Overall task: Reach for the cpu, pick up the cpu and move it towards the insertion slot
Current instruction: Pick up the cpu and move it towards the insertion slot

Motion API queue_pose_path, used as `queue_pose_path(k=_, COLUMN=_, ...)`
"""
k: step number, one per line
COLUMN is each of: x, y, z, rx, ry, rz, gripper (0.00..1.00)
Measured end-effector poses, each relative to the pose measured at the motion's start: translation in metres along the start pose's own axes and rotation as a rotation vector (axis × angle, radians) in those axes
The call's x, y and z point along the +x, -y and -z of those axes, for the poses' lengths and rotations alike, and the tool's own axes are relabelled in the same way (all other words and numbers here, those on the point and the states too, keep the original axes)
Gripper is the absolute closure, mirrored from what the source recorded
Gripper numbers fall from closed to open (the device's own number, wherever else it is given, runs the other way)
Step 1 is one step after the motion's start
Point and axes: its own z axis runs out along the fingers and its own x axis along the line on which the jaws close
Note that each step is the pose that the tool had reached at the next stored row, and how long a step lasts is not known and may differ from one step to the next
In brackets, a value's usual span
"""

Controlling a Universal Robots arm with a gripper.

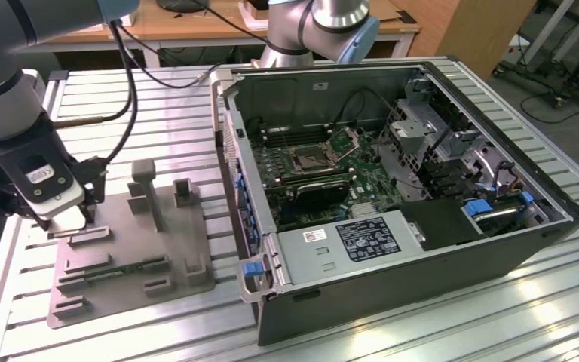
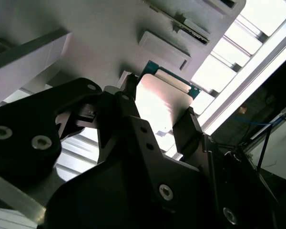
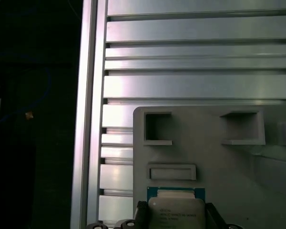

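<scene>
Looks like the black claw [image 2: 158, 109] has the small silvery square cpu [image 2: 155, 95] pinched by its edges over the grey plastic tray [image 1: 118, 226], grab done, but the silver-framed insertion slot [image 1: 310, 157] is well apart, so that trip isn't done yet.

Glare whitens the cpu [image 2: 157, 102] and table slats [image 2: 264, 21].

My exterior view looks down steeply from well back over the table [image 1: 470, 324], grey tray [image 1: 129, 249] on the exterior view's left, computer case [image 1: 421, 279] right; both wrist views sit close above that tray [image 2: 100, 28] [image 3: 205, 157], sharing the cpu [image 2: 159, 102] [image 3: 175, 213].
</scene>
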Motion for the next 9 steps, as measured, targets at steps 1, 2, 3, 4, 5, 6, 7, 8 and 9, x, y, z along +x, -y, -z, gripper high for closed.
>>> queue_pose_path(k=1, x=0.0, y=-0.0001, z=0.0019, rx=0.0, ry=0.0001, rz=0.0, gripper=0.45)
queue_pose_path(k=2, x=0.0, y=-0.0002, z=0.0041, rx=-0.0001, ry=0.0, rz=0.0, gripper=0.45)
queue_pose_path(k=3, x=0.0, y=-0.0003, z=0.0062, rx=0.0, ry=0.0001, rz=0.0, gripper=0.45)
queue_pose_path(k=4, x=0.0, y=-0.0004, z=0.008, rx=0.0, ry=0.0, rz=0.0, gripper=0.45)
queue_pose_path(k=5, x=-0.0001, y=-0.0005, z=0.0099, rx=0.0, ry=0.0, rz=0.0, gripper=0.45)
queue_pose_path(k=6, x=-0.0001, y=-0.0006, z=0.012, rx=0.0, ry=0.0, rz=0.0, gripper=0.45)
queue_pose_path(k=7, x=-0.0001, y=-0.0007, z=0.0137, rx=0.0, ry=0.0, rz=0.0, gripper=0.45)
queue_pose_path(k=8, x=-0.0001, y=-0.0007, z=0.0149, rx=0.0, ry=-0.0001, rz=0.0, gripper=0.45)
queue_pose_path(k=9, x=-0.0001, y=-0.0008, z=0.015, rx=-0.0001, ry=0.0001, rz=0.0, gripper=0.45)
